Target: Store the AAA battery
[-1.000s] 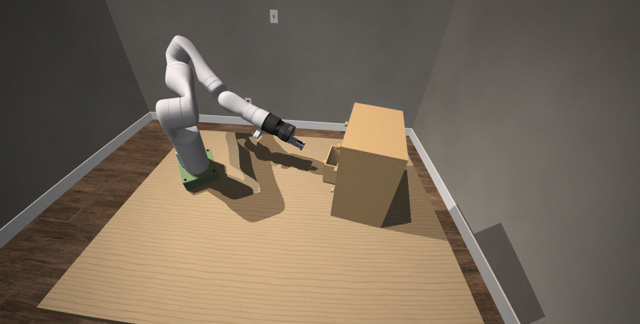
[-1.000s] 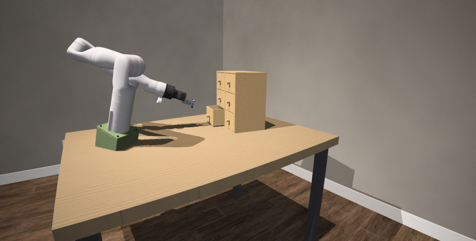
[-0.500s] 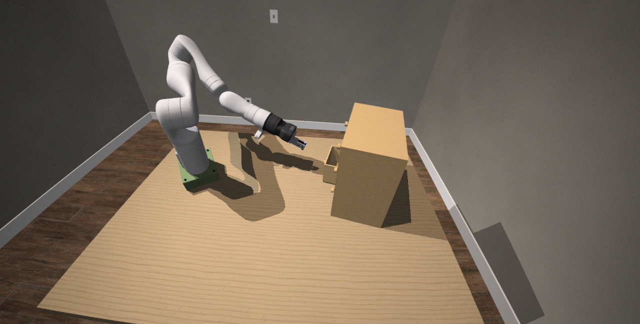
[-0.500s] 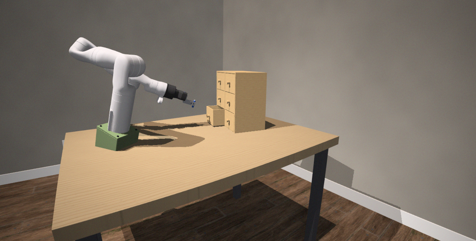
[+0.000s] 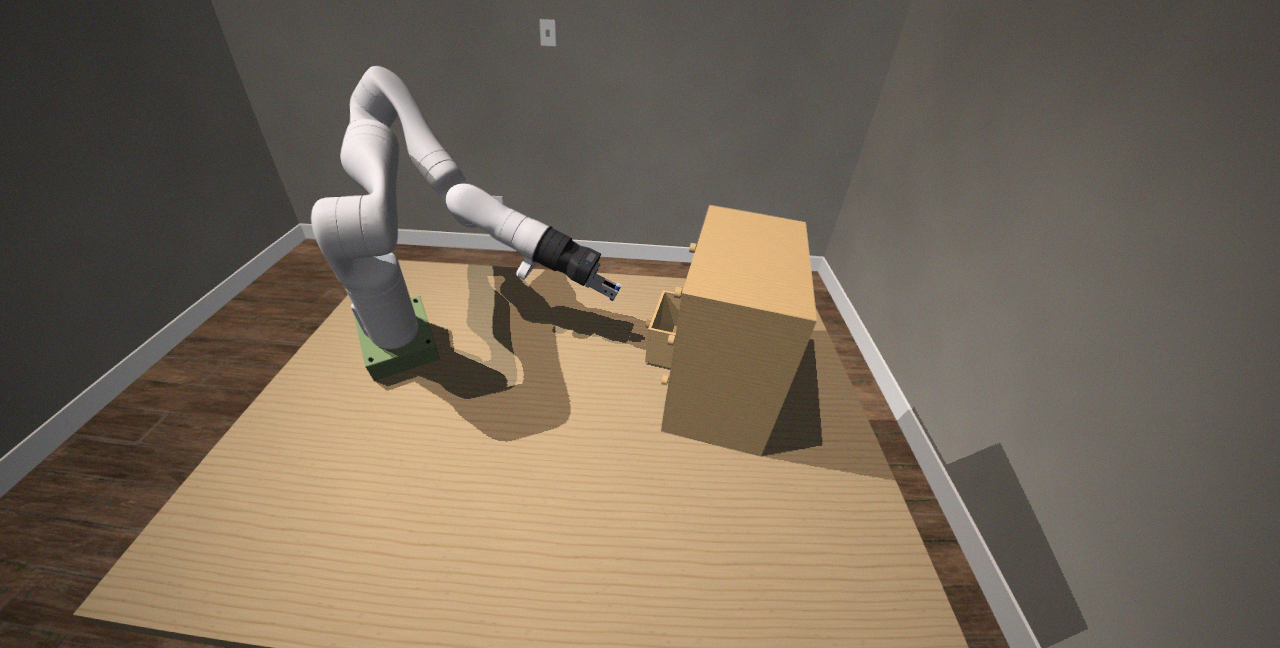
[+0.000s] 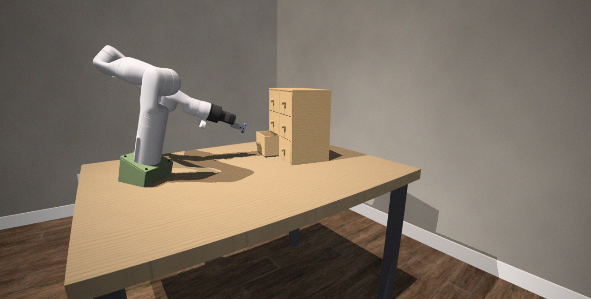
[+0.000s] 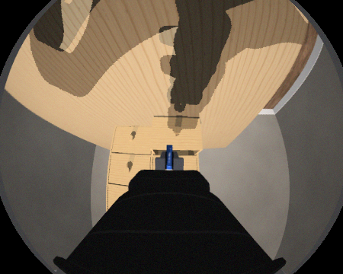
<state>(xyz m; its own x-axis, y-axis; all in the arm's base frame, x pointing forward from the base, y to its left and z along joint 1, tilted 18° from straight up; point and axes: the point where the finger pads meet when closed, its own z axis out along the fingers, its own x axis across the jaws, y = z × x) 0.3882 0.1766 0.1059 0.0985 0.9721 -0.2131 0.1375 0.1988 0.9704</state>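
Note:
My gripper [image 5: 609,289] [image 6: 242,128] [image 7: 169,157] is shut on the blue AAA battery [image 6: 244,124] [image 7: 169,152], which sticks out crosswise past the fingertips. It hangs in the air in front of the chest [image 5: 738,366] [image 6: 310,128] [image 7: 120,175], a little higher than the rim of the open drawer and short of it. That drawer [image 5: 659,349] [image 6: 270,144] [image 7: 190,141] is in the bottom row, in the far column as the exterior camera sees it, and stands partly out. Its inside shows only as a shadowed strip, so its contents are hidden. The other drawers look pushed in.
The chest stands upright on the table [image 5: 501,536] [image 6: 206,218]. Knobs stick out from the closed drawers, close above and beside the open one. The middle-row drawer front rises directly behind the open drawer. The arm's green base [image 5: 402,362] [image 6: 138,173] is at the table's other side.

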